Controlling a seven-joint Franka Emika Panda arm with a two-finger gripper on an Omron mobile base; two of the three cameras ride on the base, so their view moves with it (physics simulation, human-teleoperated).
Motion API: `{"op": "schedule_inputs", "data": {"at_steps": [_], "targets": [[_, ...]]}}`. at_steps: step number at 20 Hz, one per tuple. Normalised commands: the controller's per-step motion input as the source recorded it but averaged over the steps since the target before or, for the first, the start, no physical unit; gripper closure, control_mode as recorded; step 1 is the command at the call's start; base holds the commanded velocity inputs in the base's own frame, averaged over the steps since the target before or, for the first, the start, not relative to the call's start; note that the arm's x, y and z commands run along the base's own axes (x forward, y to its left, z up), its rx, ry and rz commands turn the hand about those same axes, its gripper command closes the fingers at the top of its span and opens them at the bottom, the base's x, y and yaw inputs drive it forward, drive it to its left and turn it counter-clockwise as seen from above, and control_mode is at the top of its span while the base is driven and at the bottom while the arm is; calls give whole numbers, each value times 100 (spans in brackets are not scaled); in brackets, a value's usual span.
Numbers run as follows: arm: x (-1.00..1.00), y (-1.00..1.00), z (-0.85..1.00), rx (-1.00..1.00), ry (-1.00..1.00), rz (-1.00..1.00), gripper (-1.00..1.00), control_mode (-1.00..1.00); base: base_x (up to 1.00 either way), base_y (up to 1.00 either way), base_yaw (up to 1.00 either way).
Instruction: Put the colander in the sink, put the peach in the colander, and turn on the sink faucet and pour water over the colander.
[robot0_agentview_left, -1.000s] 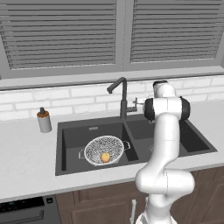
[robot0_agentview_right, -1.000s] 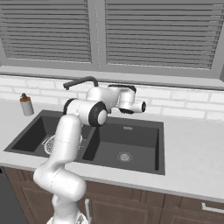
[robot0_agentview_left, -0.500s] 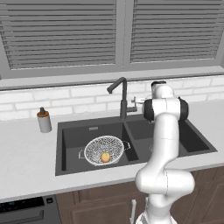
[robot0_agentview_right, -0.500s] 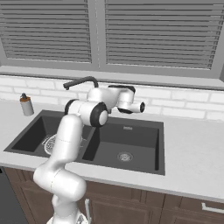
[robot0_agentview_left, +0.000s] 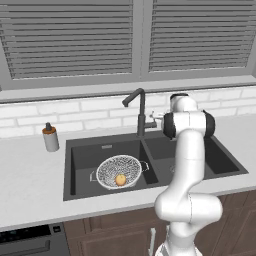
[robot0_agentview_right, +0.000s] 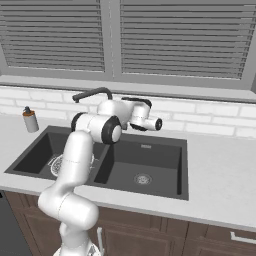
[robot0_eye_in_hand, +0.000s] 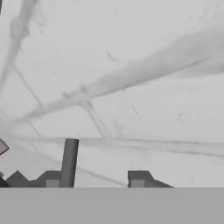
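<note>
Little has shifted over the last second: the white arm has crept slightly nearer the tap, while everything in the basin sits as it did. The end effector (robot0_eye_in_hand: 95, 177) is raised beside the faucet at lever height, its two small dark fingertips (robot0_eye_in_hand: 137, 179) apart with a thin rod between them — open and gripping nothing. Just beside the left fingertip in the hand view stands this slim dark-grey rod (robot0_eye_in_hand: 69, 162), most likely the small side lever of the tall, slim dark-grey gooseneck sink faucet (robot0_agentview_left: 140, 112); behind it is the pale brick wall (robot0_eye_in_hand: 131, 65).

Outward from there, the dark grey rectangular double-basin sink (robot0_agentview_left: 105, 145) holds the round silvery fine-mesh colander (robot0_agentview_left: 118, 171) in its left basin, upright, with the small orange-pink peach (robot0_agentview_left: 120, 179) resting inside it. The spout reaches out over that left basin, above the colander. A grey bottle with an orange cap (robot0_agentview_left: 50, 138) stands on the white counter (robot0_agentview_left: 30, 175), well apart to the left.

Placing looks finished — turning on the water remains. The lever is probably rigid, thin and smooth, so a push near its free end, or a light pinch across it, should move it; a glancing touch could slip off.
</note>
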Motion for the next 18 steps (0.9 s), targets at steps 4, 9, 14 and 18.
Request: {"op": "schedule_inputs", "data": {"at_steps": [4, 9, 14, 18], "targets": [[3, -83, 0, -4, 1, -20, 100, -100, 0, 0, 0], [1, -100, 0, -1, 5, -20, 100, -100, 0, 0, 0], [0, -100, 0, 0, 8, -19, 100, -100, 0, 0, 0], [0, -100, 0, 0, 10, -19, 100, -100, 0, 0, 0]]}}
